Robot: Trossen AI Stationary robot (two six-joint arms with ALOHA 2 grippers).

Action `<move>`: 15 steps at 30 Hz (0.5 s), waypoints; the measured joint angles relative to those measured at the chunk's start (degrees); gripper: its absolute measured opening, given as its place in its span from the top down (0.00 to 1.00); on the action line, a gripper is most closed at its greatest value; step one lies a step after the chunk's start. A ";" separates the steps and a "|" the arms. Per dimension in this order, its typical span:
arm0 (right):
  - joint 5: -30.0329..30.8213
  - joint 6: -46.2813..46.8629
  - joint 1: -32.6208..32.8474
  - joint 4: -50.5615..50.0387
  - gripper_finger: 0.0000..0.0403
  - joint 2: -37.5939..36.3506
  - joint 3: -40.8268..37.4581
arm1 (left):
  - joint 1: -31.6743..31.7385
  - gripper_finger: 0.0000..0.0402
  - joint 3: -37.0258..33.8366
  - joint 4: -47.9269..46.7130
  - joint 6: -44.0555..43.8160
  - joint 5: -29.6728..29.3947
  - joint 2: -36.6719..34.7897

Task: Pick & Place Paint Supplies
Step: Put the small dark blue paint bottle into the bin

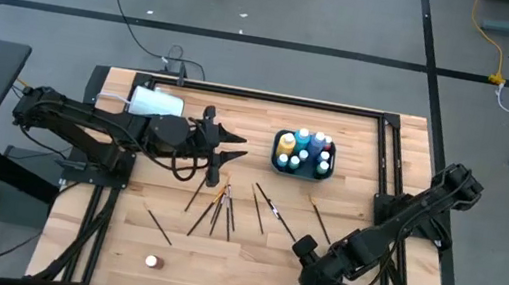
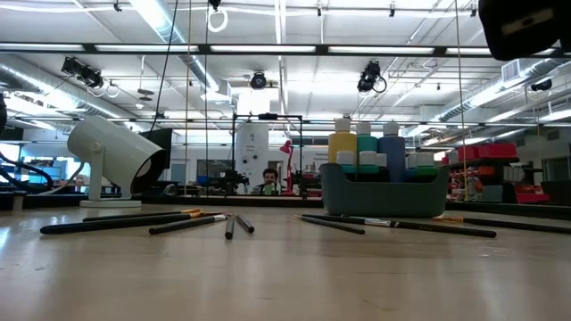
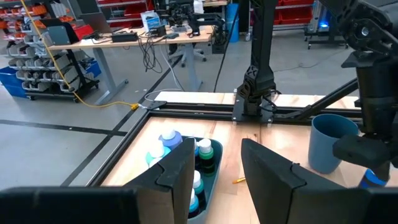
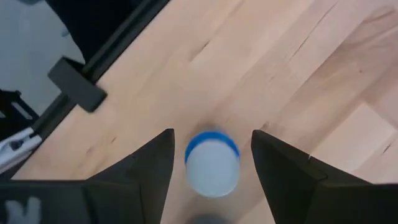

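Blue-banded bottle (image 4: 212,163): directly between the right gripper's (image 4: 212,168) spread fingers, not clamped.
Nearer arm: right.
Left gripper (image 3: 214,168): empty, parted, aimed at caddy (image 1: 302,167).

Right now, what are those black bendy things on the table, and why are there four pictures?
They are two robot arms. One picture looks down from above, one looks across the tabletop, and two come from cameras on the arms' wrists. On the wooden table lie thin brushes, a dark caddy filled with paint bottles, and a white lamp on a stand. The left gripper hovers near the caddy, holding nothing. The right gripper sits near the front, its jaws open on either side of a small blue-and-white bottle.
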 joint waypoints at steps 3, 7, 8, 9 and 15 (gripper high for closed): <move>0.11 -0.01 -0.02 -1.18 0.47 0.02 0.00 | 0.02 0.65 0.00 0.00 -0.08 0.00 0.00; 0.22 0.26 -0.04 -2.88 0.47 0.02 0.00 | 0.00 0.65 0.00 -0.02 -0.24 0.00 0.00; 0.24 0.24 -0.04 -3.03 0.47 0.04 0.00 | 0.02 0.65 0.00 0.00 -0.26 -0.02 0.00; 0.24 -0.04 -0.04 -2.84 0.47 0.06 0.00 | 0.01 0.65 0.00 0.00 -0.26 -0.02 0.00; 0.04 -0.45 -0.04 -2.46 0.51 0.06 0.00 | 0.00 0.65 0.00 -0.02 -0.26 -0.01 0.00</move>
